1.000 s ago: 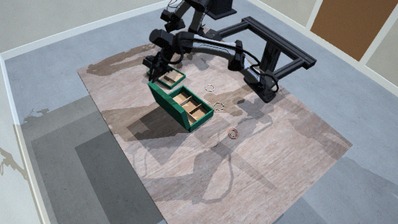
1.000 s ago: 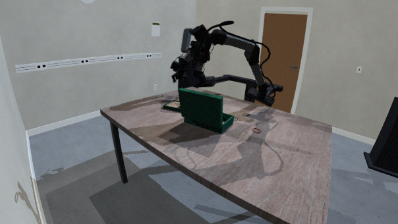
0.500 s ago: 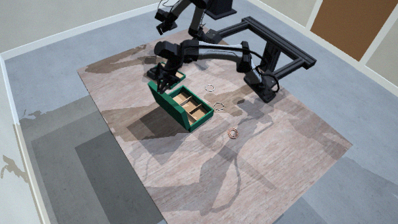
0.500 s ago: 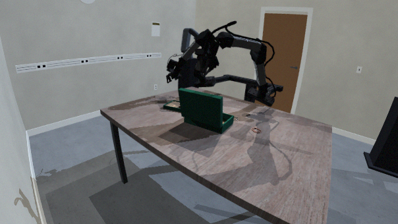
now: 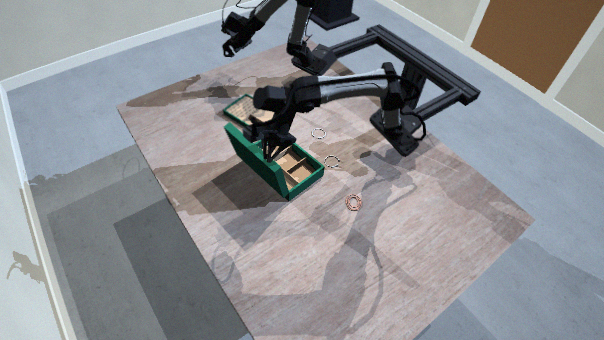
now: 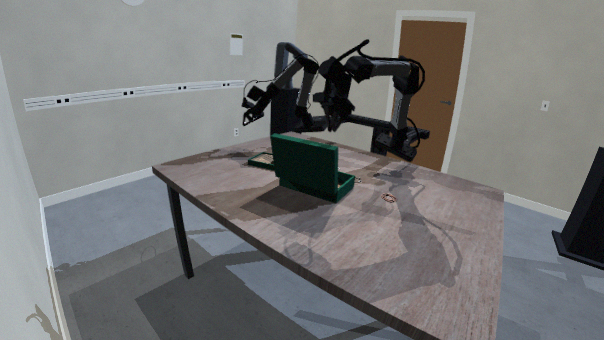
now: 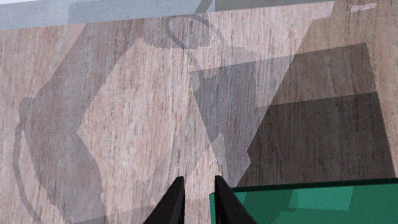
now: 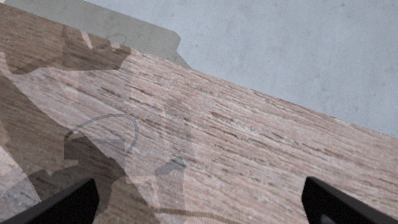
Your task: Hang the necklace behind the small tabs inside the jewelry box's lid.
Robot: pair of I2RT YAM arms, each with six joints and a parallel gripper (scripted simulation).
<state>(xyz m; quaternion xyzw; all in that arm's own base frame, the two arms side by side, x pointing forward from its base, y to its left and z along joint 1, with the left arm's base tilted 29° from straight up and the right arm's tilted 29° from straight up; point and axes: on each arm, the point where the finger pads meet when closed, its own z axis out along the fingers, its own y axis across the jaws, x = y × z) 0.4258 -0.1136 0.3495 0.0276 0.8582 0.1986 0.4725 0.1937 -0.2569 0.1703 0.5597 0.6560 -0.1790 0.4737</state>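
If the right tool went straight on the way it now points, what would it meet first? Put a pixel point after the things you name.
Probably the wooden table top (image 5: 425,240) (image 6: 400,300) (image 7: 130,120) (image 8: 235,130), near its edge; how far below the right tool (image 5: 228,49) (image 6: 247,120) (image 8: 202,180) it lies is unclear.

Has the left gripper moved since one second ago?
Yes: against the jewelry box in the top view, the left gripper shifted from its tray-side end to over it.
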